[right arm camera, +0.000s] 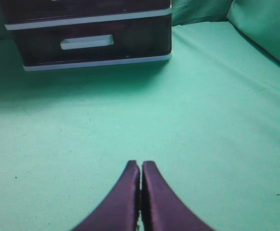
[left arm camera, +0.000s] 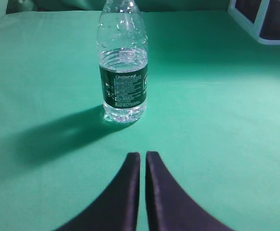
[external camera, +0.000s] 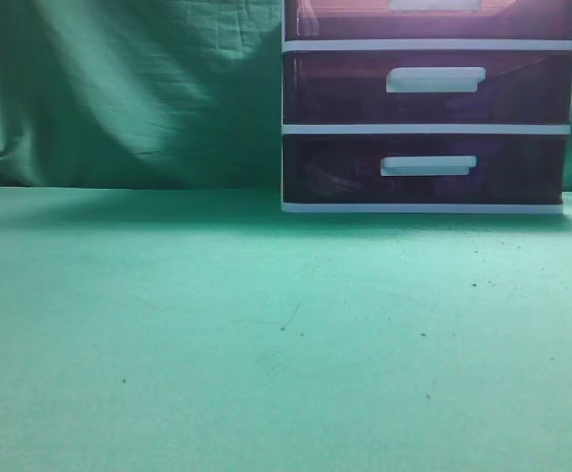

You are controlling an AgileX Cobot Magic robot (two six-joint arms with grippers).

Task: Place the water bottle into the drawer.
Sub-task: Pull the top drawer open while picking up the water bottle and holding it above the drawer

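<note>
A clear water bottle (left arm camera: pixel 123 67) with a dark label stands upright on the green cloth in the left wrist view; its cap is cut off by the top edge. My left gripper (left arm camera: pixel 143 155) is shut and empty, a short way in front of the bottle. My right gripper (right arm camera: pixel 141 164) is shut and empty over bare cloth, facing the cabinet (right arm camera: pixel 96 60). The topmost drawer (external camera: pixel 433 15) shows only as a strip at the top edge of the exterior view, with part of its white handle. The bottle and both grippers are out of the exterior view.
The white-framed cabinet (external camera: pixel 426 128) stands at the back right on the green cloth, with two lower dark drawers (external camera: pixel 429 87) and white handles. A corner of it shows in the left wrist view (left arm camera: pixel 262 29). A green cloth backdrop (external camera: pixel 129 88) hangs behind.
</note>
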